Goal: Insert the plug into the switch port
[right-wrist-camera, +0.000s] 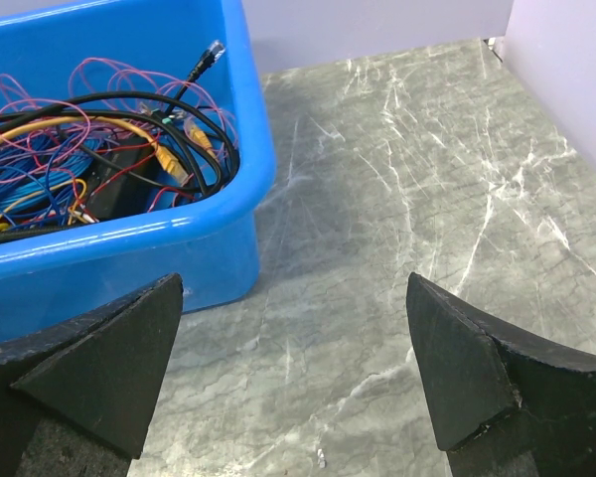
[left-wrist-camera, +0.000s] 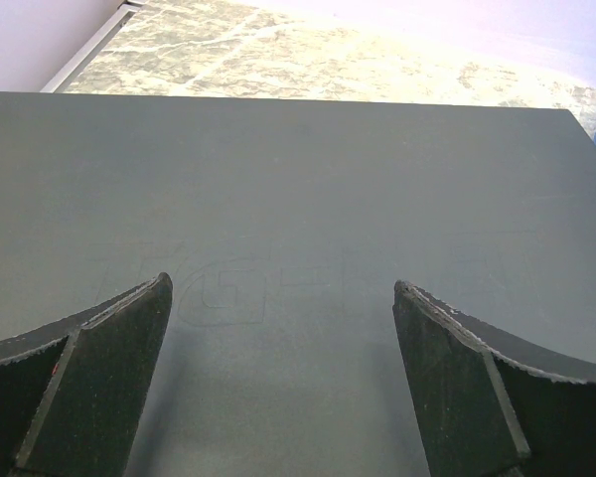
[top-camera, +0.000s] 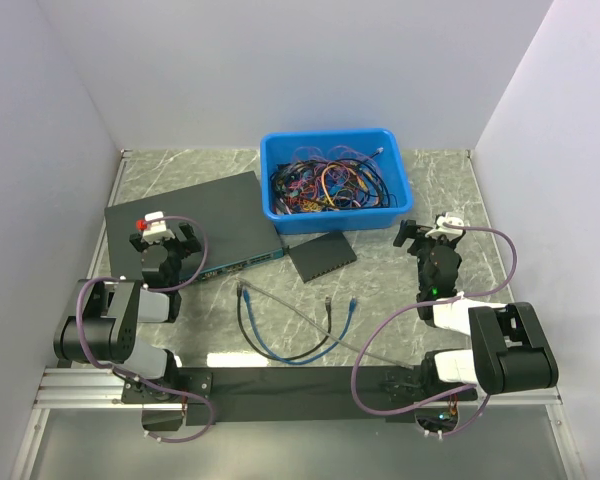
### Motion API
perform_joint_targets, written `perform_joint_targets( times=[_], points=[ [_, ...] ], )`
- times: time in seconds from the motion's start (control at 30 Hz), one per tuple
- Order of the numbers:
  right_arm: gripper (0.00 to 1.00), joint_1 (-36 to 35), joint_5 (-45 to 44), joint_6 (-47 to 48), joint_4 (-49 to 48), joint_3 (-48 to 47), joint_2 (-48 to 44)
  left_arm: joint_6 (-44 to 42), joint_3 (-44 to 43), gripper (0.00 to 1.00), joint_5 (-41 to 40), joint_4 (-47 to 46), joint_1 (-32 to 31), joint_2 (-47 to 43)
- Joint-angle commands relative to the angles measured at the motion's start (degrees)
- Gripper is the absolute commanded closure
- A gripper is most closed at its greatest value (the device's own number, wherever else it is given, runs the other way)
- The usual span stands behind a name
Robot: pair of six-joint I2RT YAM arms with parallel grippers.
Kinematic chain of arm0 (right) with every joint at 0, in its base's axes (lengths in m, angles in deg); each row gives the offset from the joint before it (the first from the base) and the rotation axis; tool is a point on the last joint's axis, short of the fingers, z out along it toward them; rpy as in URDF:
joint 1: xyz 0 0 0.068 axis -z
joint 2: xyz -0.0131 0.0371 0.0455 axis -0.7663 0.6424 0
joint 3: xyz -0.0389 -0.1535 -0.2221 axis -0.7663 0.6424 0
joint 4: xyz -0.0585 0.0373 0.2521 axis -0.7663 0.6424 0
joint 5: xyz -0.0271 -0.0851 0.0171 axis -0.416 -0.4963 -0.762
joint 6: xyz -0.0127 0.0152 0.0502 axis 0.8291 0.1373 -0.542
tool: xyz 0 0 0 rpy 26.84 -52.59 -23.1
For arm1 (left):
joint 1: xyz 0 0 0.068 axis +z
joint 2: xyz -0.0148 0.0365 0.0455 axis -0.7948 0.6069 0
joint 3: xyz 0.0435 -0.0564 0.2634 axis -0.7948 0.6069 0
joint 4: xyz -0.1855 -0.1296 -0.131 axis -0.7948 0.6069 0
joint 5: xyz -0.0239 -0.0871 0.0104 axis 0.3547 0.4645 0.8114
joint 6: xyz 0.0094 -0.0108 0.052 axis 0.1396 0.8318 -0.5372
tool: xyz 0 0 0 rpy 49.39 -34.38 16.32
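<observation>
A blue bin (top-camera: 330,221) of tangled cables sits at the worktop's far edge, with a large black unit (top-camera: 195,225) towards the left edge. The left end effector (left-wrist-camera: 283,308) gapes wide over that unit. The right end effector (right-wrist-camera: 293,298) is wide and empty beside the bin. The small black box (top-camera: 320,258) lies mid-worktop, its switch port too small to make out. The plug (top-camera: 352,301) tips a blue cable (top-camera: 342,328) near the box, beside a black cable (top-camera: 327,318).

1 high rear overview, 2 close forward-facing wrist views

Glossy plastic bin (right-wrist-camera: 228,229) — matt black unit (left-wrist-camera: 298,199) — smooth marbled table (right-wrist-camera: 427,199)
</observation>
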State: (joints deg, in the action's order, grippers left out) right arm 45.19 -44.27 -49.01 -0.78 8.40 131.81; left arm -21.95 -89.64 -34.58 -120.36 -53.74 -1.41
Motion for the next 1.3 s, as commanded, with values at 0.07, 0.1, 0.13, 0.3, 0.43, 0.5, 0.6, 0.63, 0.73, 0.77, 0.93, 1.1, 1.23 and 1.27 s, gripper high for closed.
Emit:
perform_joint_targets(
  times=[0.07, 0.1, 0.13, 0.3, 0.43, 0.5, 0.6, 0.63, 0.73, 0.77, 0.93, 1.1, 1.23, 1.27],
  points=[
    [0.0, 0.27, -0.86, 0.45, -2.38, 0.56, -0.16, -0.33, -0.81, 0.01, 0.83, -3.16, -0.04, -0.84],
    [0.0, 0.27, -1.03, 0.79, -2.91, 0.73, -0.25, -0.33, -0.81, 0.01, 0.83, -3.16, -0.04, -0.92],
    [0.0, -0.6, -2.43, 1.23, -0.56, -0.05, -0.69, -0.33, -0.81, 0.01, 0.83, -3.16, -0.04, -0.93],
    [0.0, -6.22, -8.53, 2.81, 22.88, -11.71, -5.26, -0.33, -0.81, 0.01, 0.83, -3.07, -0.04, -0.84],
    [0.0, -15.61, -14.37, 6.77, 33.37, -19.73, -6.84, -0.24, -0.81, 0.01, 0.83, -3.07, -0.13, -0.93],
    [0.0, -20.96, -15.02, 6.25, 36.36, -21.14, -11.22, -0.33, -0.81, 0.01, 0.83, -3.16, -0.13, -0.93],
    [0.0, -23.89, -7.05, -1.98, 48.03, -26.58, -17.55, -0.16, -0.81, 0.01, 0.74, -3.07, -0.04, -0.84],
    [0.0, -23.81, 5.69, -4.1, 52.16, -28.69, -18.79, -0.33, -0.81, 0.01, 0.83, -3.07, -0.04, -0.92],
    [0.0, -23.72, 18.88, -11.91, 44.78, -24.17, -22.75, -0.16, -0.89, 0.01, 0.83, -3.07, -0.04, -0.93],
    [0.0, -23.64, 21.09, -19.52, 42.2, -22.14, -23.01, -0.33, -0.89, 0.01, 0.92, -3.07, -0.04, -0.93],
    [0.06, -24.59, 27.44, -26.63, 46.73, -24.3, -16.35, -0.16, -0.72, 0.01, 0.92, -3.16, 0.05, -0.84],
    [0.01, -36.72, 5.53, -19.43, 51.57, -24.49, -20.2, -0.16, -0.81, 0.0, 0.83, -3.24, 0.05, -0.92],
    [0.01, -43.84, -11.26, -15.03, 61.67, -31.15, -19.59, -0.33, -0.98, 0.01, 0.92, -2.98, 0.05, -0.93],
    [0.0, -44.55, -12.28, -14.24, 62.21, -31.6, -18.46, -0.24, -0.89, 0.01, 0.92, -2.98, 0.05, -0.93]
  ],
)
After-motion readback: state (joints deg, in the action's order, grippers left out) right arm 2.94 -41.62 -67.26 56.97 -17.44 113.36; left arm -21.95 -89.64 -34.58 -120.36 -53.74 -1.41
